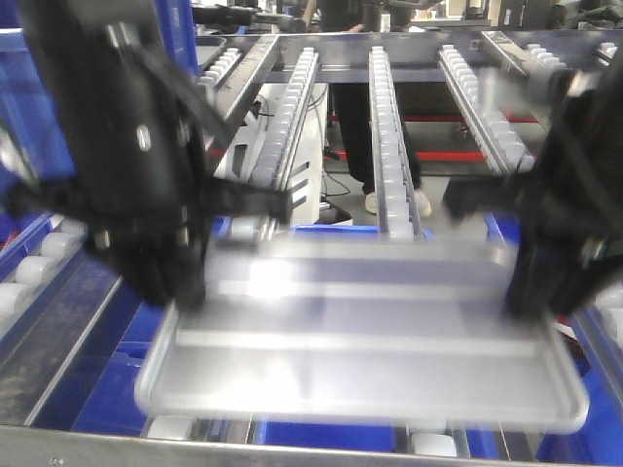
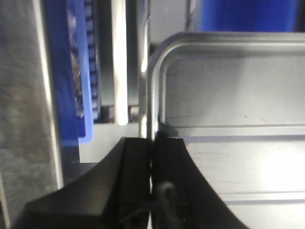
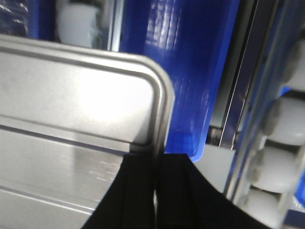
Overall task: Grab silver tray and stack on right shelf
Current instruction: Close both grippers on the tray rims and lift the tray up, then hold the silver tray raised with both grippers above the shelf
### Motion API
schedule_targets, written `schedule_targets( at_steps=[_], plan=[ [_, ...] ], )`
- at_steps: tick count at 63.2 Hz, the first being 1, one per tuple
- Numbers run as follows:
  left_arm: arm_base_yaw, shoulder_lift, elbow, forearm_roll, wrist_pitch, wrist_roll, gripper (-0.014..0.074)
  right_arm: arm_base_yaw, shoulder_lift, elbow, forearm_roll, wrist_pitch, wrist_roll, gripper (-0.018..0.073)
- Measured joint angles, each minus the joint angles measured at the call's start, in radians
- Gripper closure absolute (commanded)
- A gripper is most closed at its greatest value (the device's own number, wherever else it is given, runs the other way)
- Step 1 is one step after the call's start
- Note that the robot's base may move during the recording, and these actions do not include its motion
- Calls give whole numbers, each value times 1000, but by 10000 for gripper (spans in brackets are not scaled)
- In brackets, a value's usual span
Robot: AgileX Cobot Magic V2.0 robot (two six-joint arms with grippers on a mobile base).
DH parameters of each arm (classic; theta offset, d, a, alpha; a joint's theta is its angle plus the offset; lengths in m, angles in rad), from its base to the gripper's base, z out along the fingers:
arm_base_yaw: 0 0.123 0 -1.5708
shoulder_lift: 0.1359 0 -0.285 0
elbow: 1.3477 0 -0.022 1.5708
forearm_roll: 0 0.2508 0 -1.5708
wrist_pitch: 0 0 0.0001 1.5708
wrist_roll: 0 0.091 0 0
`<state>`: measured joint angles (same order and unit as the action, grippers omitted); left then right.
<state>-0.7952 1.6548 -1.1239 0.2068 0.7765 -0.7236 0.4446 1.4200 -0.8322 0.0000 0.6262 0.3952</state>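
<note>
Clamping left gripper (image 2: 152, 143) and right gripper (image 3: 156, 160) tight on opposite rims of the silver tray (image 1: 360, 336), hanging over a blue bin (image 3: 190, 71) before the right shelf (image 1: 391, 136) rollers; keep both ends level, advance the 2 arms together.

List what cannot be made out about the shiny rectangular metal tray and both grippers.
1. Front view: motion blur smears the outline of the shiny rectangular metal tray.
2. Left wrist view: the frame cuts off most of the tray; the left gripper covers the rim it clamps.
3. Right wrist view: the right gripper hides the clamped rim likewise.
</note>
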Motion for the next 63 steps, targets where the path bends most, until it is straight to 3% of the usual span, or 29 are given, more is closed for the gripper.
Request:
schedule_targets(
  at_steps=[11, 19, 47, 63],
  plan=[
    [-4, -111, -43, 16, 35, 2, 689, 0, -109, -45, -45, 62, 11, 503],
    [-42, -184, -68, 36, 80, 2, 689, 0, -205, -52, -49, 111, 26, 503],
    [-314, -319, -78, 99, 188, -112, 689, 0, -513, -23, -59, 391, 31, 503],
    [-362, -322, -78, 131, 195, -135, 689, 0, -576, 13, -59, 410, 31, 503]
  ],
)
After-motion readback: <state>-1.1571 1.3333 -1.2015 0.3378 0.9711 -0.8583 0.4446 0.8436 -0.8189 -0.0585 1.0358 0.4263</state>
